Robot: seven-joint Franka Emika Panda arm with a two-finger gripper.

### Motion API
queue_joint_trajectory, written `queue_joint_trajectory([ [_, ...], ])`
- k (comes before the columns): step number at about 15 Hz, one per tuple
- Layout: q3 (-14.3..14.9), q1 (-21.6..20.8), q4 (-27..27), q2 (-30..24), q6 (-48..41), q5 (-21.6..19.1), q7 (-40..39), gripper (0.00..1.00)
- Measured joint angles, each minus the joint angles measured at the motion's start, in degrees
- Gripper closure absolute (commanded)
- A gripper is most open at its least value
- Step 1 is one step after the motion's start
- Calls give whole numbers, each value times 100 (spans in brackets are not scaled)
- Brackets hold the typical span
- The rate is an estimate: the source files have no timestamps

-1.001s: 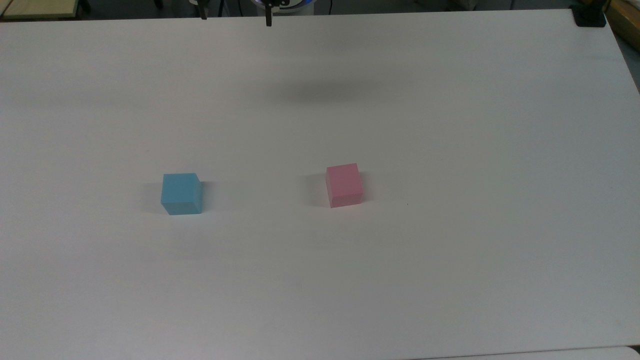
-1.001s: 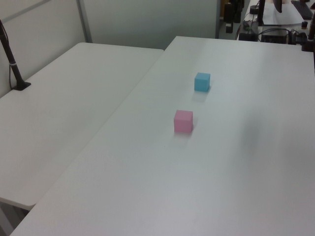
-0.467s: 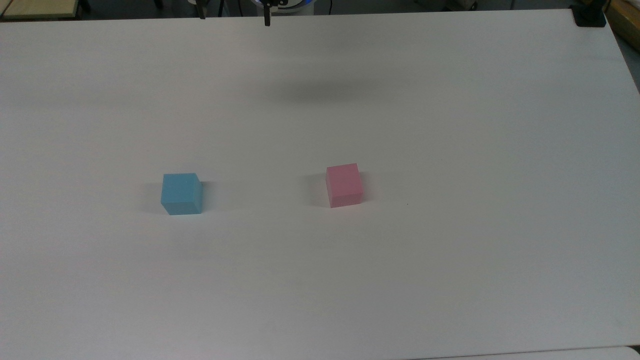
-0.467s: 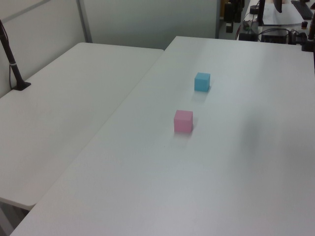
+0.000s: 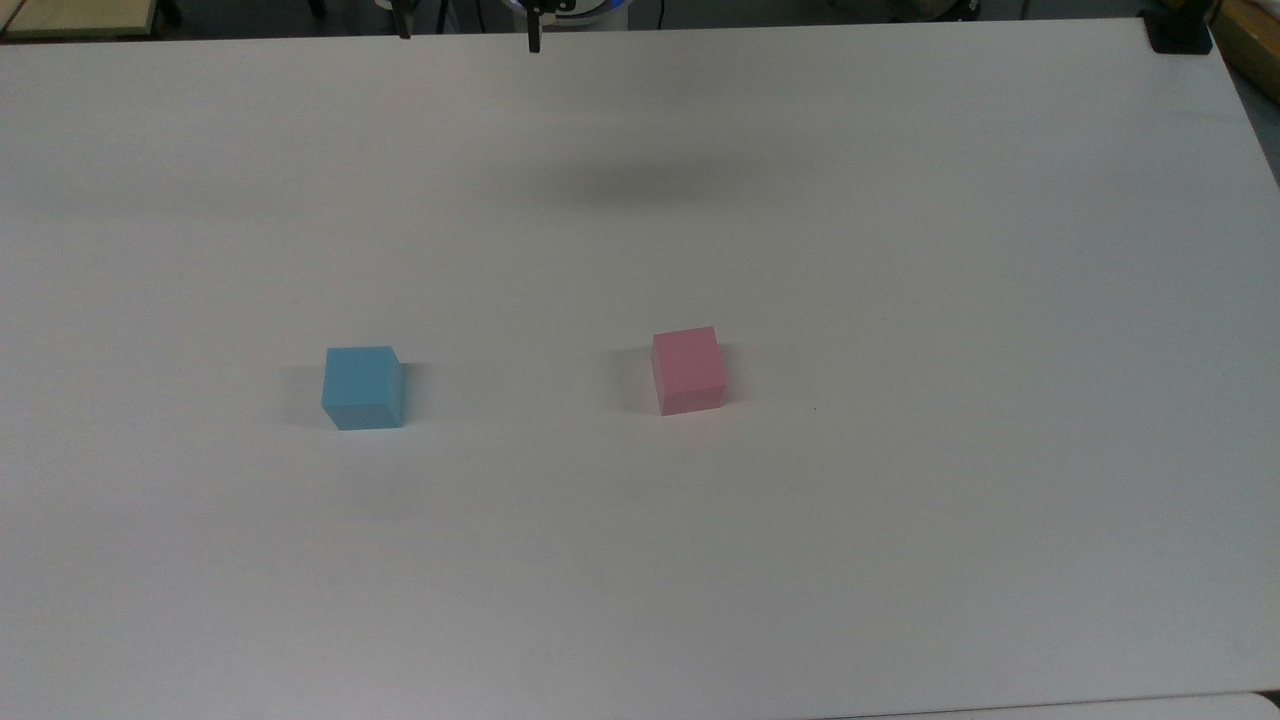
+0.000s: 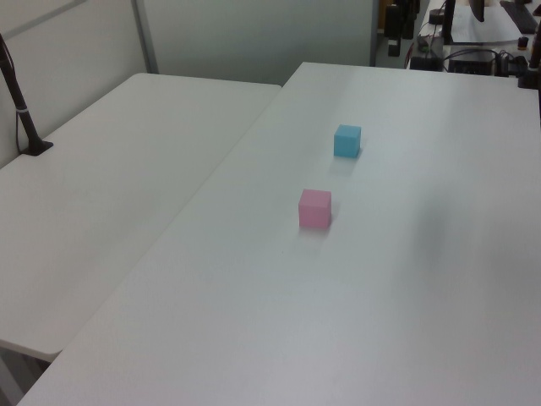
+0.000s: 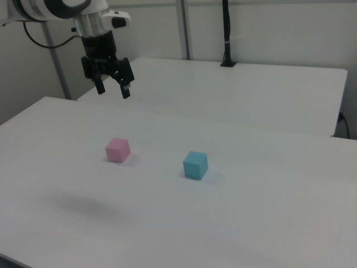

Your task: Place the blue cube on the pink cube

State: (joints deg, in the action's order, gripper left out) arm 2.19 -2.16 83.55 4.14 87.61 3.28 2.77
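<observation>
The blue cube (image 5: pixel 363 387) sits on the white table (image 5: pixel 900 300) left of centre in the top view, with the pink cube (image 5: pixel 688 369) well apart from it, just right of centre, and bare tabletop between them. In the right view the order is reversed: the pink cube (image 7: pixel 117 149) lies left of centre and the blue cube (image 7: pixel 195 164) near the middle. In the left view the blue cube (image 6: pixel 347 140) is above the pink cube (image 6: pixel 314 208), both right of centre. The gripper (image 7: pixel 113 91) hangs in the upper left of the right view, high above the table and well away from both cubes, its two fingers spread apart with nothing between them; its fingertips (image 5: pixel 535 40) poke in at the top edge of the top view. Nothing stands between the gripper and either cube. A second white table (image 6: pixel 101 194) adjoins on the left view's left, with a black post (image 6: pixel 21 114) clamped at its edge, and a black clamp (image 5: pixel 1178 35) sits at the top view's upper right corner.
</observation>
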Motion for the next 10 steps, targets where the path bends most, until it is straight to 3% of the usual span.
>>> queue_joint_trajectory([
  [4, 13, 190, 0, 70, 0, 0, -204, 0],
  [10, 54, 830, -96, 340, 216, 1, -862, 0],
])
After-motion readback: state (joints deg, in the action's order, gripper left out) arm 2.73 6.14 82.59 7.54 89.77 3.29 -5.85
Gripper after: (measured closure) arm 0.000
